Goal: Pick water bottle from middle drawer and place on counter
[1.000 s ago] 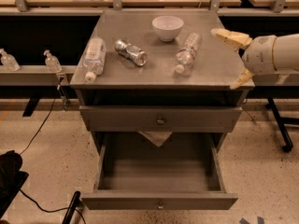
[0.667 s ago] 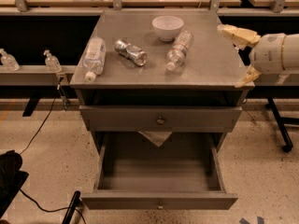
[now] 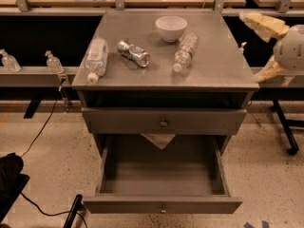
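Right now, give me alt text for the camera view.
The water bottle lies on the counter beside a white bowl, a crushed can and a larger labelled bottle. The gripper hangs open off the counter's right edge; the lower drawer stands open.

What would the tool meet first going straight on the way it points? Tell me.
Probably the water bottle lying on the counter. The tool, open at the counter's right edge, points across the top toward it; its height is unclear, so it might pass over.

White round wrist (image 3: 292,49), tan jaws, far rt
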You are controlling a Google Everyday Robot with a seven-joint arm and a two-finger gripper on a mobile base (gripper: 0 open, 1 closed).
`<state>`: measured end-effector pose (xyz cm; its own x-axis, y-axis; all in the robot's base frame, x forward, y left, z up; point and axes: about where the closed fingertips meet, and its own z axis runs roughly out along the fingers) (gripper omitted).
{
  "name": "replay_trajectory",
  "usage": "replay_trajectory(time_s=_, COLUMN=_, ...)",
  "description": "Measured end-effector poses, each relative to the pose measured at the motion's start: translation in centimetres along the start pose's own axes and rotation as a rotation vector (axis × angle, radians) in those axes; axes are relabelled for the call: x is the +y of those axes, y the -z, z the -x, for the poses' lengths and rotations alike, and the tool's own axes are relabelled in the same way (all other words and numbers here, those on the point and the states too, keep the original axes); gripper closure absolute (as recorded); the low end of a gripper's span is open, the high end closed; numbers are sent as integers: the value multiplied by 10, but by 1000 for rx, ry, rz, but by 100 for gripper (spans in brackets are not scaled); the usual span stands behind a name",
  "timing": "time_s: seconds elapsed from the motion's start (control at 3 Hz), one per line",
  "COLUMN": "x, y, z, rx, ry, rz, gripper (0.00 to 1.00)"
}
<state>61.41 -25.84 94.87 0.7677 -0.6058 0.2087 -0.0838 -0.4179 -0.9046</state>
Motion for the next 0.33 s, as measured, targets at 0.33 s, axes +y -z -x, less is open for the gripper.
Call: replay_trajectory(time_s=0.33, x=-1, y=4, z=0, rx=5, ry=-1, rz=-3, gripper=0)
